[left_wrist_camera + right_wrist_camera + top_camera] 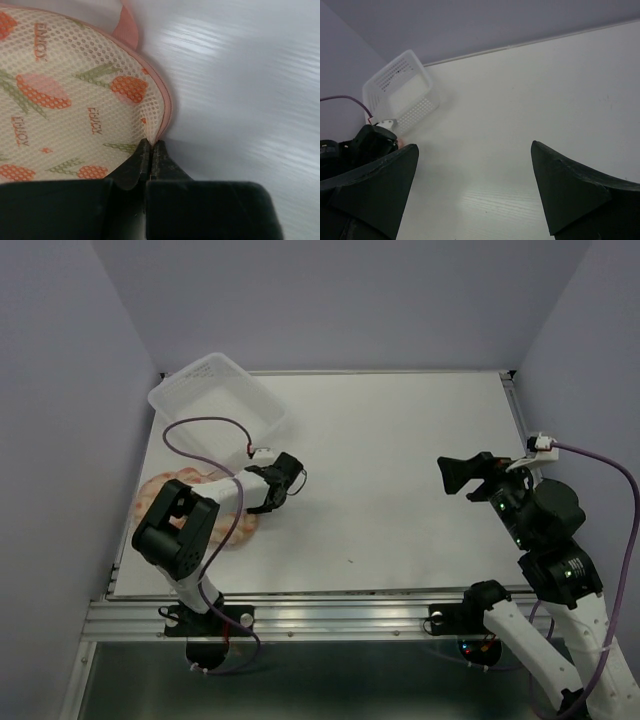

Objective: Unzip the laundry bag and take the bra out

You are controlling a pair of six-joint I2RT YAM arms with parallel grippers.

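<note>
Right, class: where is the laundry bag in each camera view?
Top view: laundry bag far left, mostly under the left arm, just below the white basket.
Left wrist view: fills the upper left; the left fingers pinch its pink rim.
Right wrist view: at most a pink sliver at the left edge, by the left arm.
Shared landmark: the white basket, in the top and right wrist views.

In the top view my left gripper [272, 485] sits left of the centre, wrist bent down, with its jaws pressed together on the rim of the laundry bag [60, 100]. My right gripper [455, 475] hangs at the right side, pointing left, jaws spread wide.
</note>
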